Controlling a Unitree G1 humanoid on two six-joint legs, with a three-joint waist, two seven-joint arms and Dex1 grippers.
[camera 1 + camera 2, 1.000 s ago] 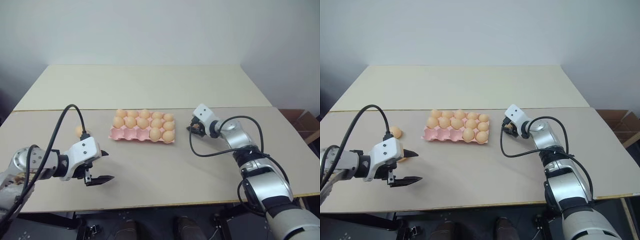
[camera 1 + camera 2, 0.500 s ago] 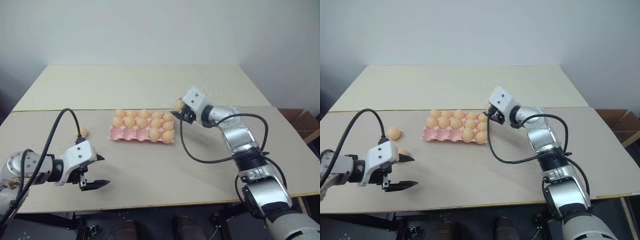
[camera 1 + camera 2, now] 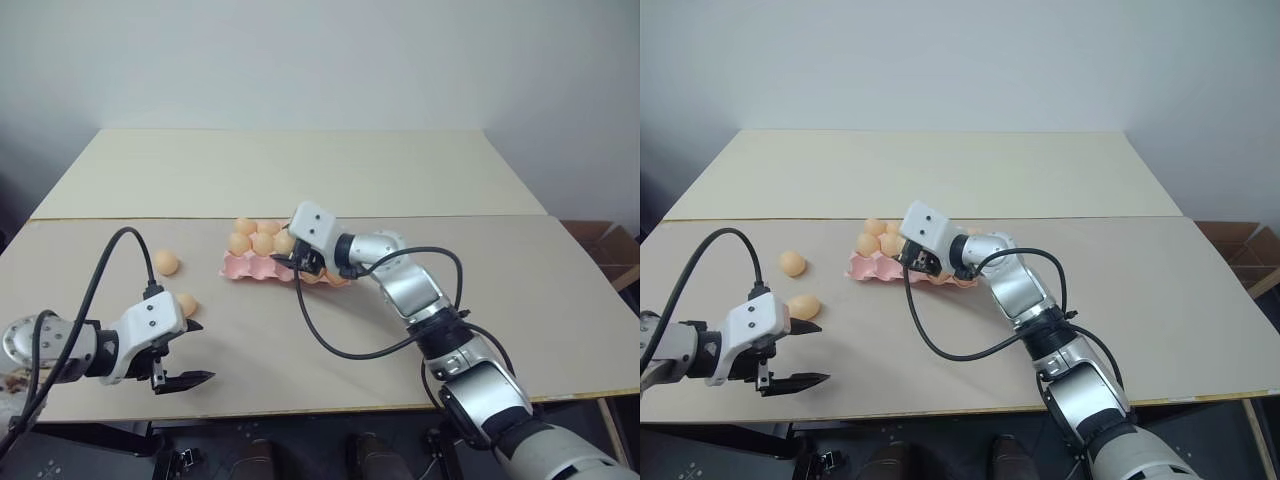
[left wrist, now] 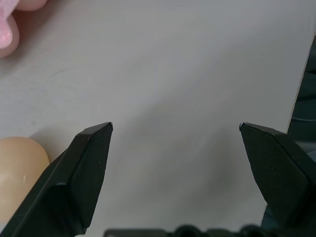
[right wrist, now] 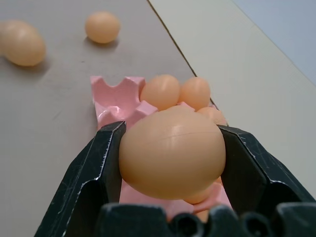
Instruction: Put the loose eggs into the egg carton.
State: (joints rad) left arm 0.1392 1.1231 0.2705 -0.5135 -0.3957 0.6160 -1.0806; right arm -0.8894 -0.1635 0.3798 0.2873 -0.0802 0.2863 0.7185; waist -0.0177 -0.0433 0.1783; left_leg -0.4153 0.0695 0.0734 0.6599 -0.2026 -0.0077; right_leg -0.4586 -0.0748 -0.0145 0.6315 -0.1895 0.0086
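Note:
The pink egg carton lies mid-table with eggs in most cups. My right gripper hovers over its front row, shut on a tan egg held between both black fingers. Two loose eggs rest on the table left of the carton, one farther back and one nearer. My left gripper stands open and empty just in front of the nearer egg, which sits beside one fingertip without being between the fingers.
The beige table has a front edge close below my left gripper. A second table adjoins behind a seam. Cardboard boxes stand off the right side. Black cables loop from both wrists.
My right gripper has swung left with the egg, from right of the carton to over its front row. My left gripper has stayed nearly in place, still open.

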